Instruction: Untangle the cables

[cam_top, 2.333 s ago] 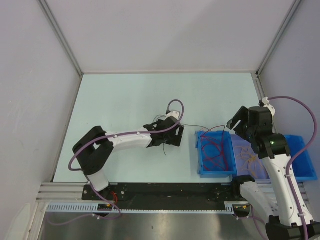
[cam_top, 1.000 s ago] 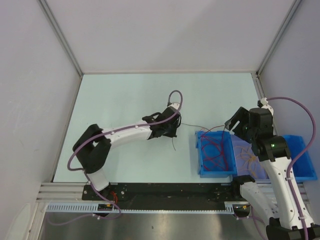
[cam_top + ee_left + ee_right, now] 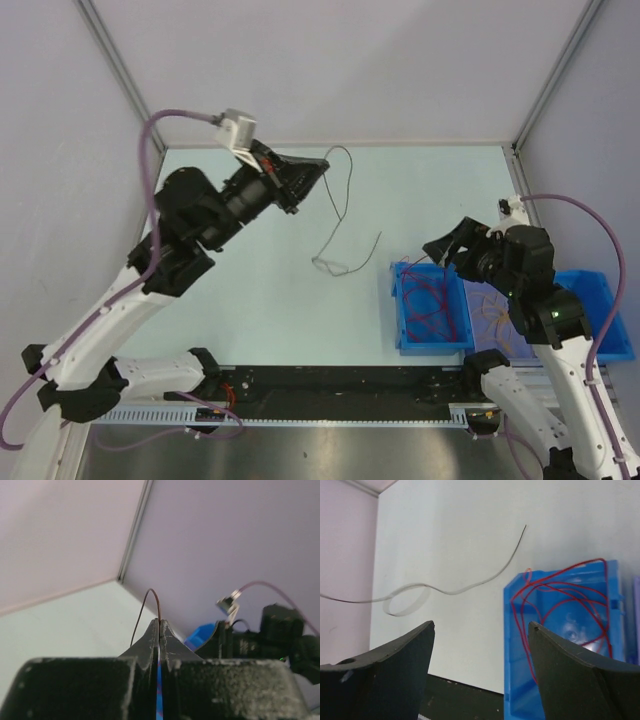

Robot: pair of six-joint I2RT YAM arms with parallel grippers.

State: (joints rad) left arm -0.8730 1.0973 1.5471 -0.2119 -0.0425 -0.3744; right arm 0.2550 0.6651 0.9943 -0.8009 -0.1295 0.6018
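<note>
Pale tabletop (image 3: 250, 300): near right, red cables (image 3: 430, 300) tangle in a blue bin (image 3: 404, 330), our right gripper (image 3: 447, 248) gaping above them. Farther left, a dark cable (image 3: 350, 190) hangs limp, surely feather-light, from our pinched left gripper (image 3: 320, 164). We'd nip such slippery strands near an end.

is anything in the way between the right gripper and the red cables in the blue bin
Nothing visible. The right gripper hangs open near the far left corner of the blue bin, the red cables lying uncovered inside. The thin dark cable hangs from the left gripper, left of the bin, apart.
</note>
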